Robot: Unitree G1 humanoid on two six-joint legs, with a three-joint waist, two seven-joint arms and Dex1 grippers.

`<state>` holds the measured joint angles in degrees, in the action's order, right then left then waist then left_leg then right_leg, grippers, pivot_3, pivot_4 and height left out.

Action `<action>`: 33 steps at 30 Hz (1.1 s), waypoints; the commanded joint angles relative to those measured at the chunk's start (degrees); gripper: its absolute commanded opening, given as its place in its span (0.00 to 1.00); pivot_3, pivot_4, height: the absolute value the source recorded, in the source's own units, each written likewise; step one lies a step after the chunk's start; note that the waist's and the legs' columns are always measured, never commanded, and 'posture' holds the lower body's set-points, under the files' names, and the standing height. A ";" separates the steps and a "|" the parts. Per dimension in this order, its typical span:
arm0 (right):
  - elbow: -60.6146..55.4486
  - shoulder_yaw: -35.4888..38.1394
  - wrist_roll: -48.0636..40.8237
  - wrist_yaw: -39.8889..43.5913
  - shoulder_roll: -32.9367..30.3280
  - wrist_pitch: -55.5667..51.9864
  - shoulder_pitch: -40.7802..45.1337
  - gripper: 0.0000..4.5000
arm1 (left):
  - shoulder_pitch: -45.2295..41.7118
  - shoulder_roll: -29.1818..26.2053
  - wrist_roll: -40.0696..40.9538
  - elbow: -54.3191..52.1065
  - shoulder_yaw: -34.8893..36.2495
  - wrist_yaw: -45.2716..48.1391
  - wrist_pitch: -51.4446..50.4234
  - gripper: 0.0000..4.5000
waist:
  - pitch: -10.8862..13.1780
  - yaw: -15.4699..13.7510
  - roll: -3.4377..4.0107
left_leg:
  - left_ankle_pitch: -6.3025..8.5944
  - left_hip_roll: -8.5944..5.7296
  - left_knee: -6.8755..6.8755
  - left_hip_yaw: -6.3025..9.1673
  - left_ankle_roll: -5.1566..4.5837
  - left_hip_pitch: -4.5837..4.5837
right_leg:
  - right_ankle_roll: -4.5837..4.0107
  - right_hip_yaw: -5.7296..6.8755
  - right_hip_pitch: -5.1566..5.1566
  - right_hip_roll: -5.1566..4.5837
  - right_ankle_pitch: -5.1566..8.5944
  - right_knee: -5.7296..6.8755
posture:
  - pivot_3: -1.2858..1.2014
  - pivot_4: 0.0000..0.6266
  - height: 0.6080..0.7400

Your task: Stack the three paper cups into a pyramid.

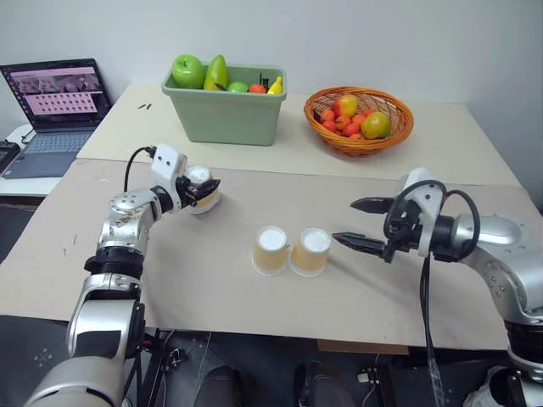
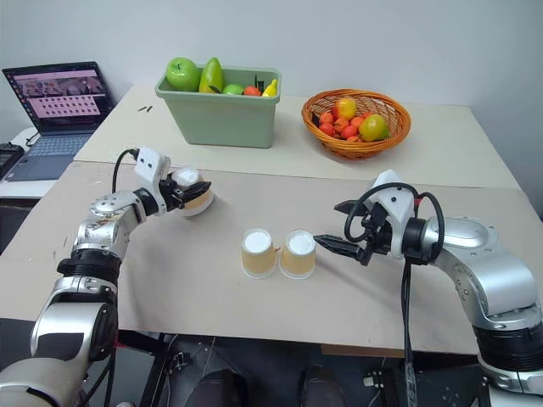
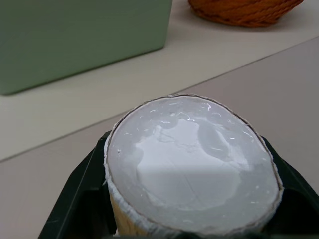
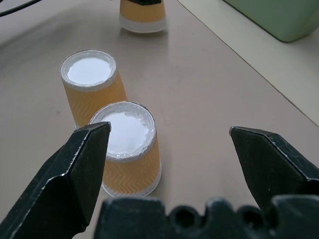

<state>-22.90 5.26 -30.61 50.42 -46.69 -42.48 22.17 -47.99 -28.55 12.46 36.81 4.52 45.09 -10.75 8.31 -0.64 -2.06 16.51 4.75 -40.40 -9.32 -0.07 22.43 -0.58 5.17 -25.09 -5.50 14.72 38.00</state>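
Left gripper [image 1: 201, 190] is pinching third cup [image 1: 204, 193] | right gripper [image 1: 363, 224] is hanging spread beside two upturned cups [image 1: 290, 250] on table [image 1: 212, 280]

Your two head views look down and forward over the same table [image 1: 254, 191], while each wrist view looks closely along its own fingers.

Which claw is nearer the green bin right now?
Left. The left claw, shut on a paper cup, sits just in front of the green bin; the open right claw is farther off, beside the other two cups.
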 commanded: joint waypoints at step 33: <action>-6.99 7.08 -1.58 -7.07 -0.39 -1.49 -8.04 1.00 | -11.63 6.59 15.79 -20.01 -17.56 32.02 -23.76 0.58 | 0.00 -0.02 0.03 | 0.02 -0.14 -0.41 1.00 -0.04 -0.15 | 0.04 0.30 0.64 0.06 0.00 -0.09 | 0.52 0.24 0.90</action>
<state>-27.55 9.88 -30.72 43.89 -46.67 -43.77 14.29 -57.80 -22.19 29.11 16.95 -12.64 75.82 -36.15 8.32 -0.66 -2.03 16.53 4.59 -40.80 -8.27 -0.11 22.29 -0.54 5.48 -24.45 -5.44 14.73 37.92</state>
